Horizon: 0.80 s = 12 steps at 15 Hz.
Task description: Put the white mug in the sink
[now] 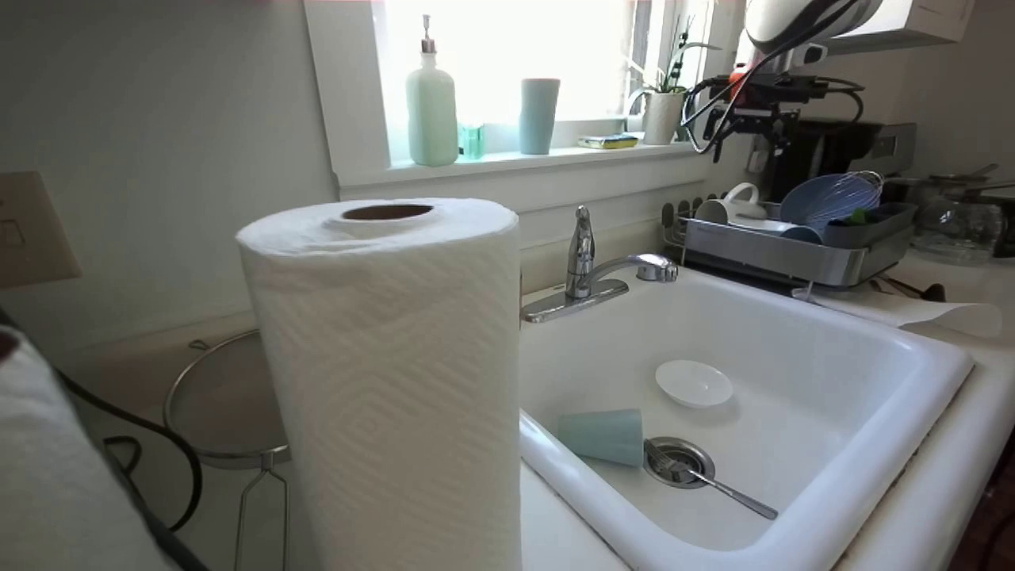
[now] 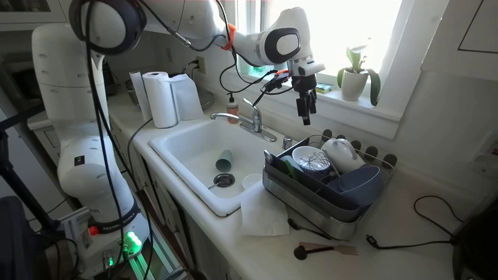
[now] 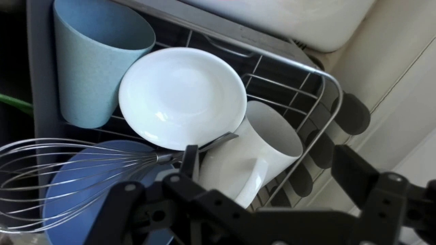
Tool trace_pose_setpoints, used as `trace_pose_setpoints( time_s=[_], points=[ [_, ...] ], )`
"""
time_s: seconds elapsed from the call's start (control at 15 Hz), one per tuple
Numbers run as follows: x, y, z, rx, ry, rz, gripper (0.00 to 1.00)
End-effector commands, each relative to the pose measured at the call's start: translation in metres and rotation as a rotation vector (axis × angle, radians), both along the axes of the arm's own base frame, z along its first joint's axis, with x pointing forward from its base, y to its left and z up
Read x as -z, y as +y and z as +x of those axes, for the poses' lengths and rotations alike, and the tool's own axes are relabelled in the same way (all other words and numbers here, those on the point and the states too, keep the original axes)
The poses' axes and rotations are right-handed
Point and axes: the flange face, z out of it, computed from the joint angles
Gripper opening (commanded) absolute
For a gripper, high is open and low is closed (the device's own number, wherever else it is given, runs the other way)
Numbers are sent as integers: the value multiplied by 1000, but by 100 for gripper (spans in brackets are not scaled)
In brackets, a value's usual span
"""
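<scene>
The white mug [image 3: 235, 160] lies tilted on its side in the dish rack, handle up. It also shows in both exterior views [image 1: 744, 208] [image 2: 339, 154]. In the wrist view my gripper [image 3: 267, 153] is open, its fingers wide apart, with the mug seen between and beyond them; part of the mug is hidden behind the near finger. In both exterior views the gripper [image 1: 749, 143] [image 2: 307, 112] hangs empty above the rack, near the window sill, apart from the mug. The white sink [image 1: 833, 317] [image 2: 186, 177] is beside the rack.
The dish rack [image 2: 311, 210] also holds a white bowl [image 3: 184, 95], a pale tumbler [image 3: 88, 78], a whisk [image 3: 85, 183] and a blue bowl [image 2: 358, 184]. The sink has a tumbler [image 1: 603, 436], dish [image 1: 694, 384] and fork [image 1: 729, 492]. The faucet [image 2: 256, 116] stands behind it.
</scene>
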Motion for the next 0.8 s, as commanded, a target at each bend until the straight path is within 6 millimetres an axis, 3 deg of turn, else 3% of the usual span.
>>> trace_pose_setpoints(
  time_s=[0.0, 0.2, 0.27, 0.73],
  points=[
    [1, -13, 4, 194, -36, 8, 100],
    [4, -27, 0, 345, -80, 27, 100],
    [7, -21, -4, 254, -51, 28, 100],
    [5, -27, -5, 320, -71, 32, 100]
  ],
)
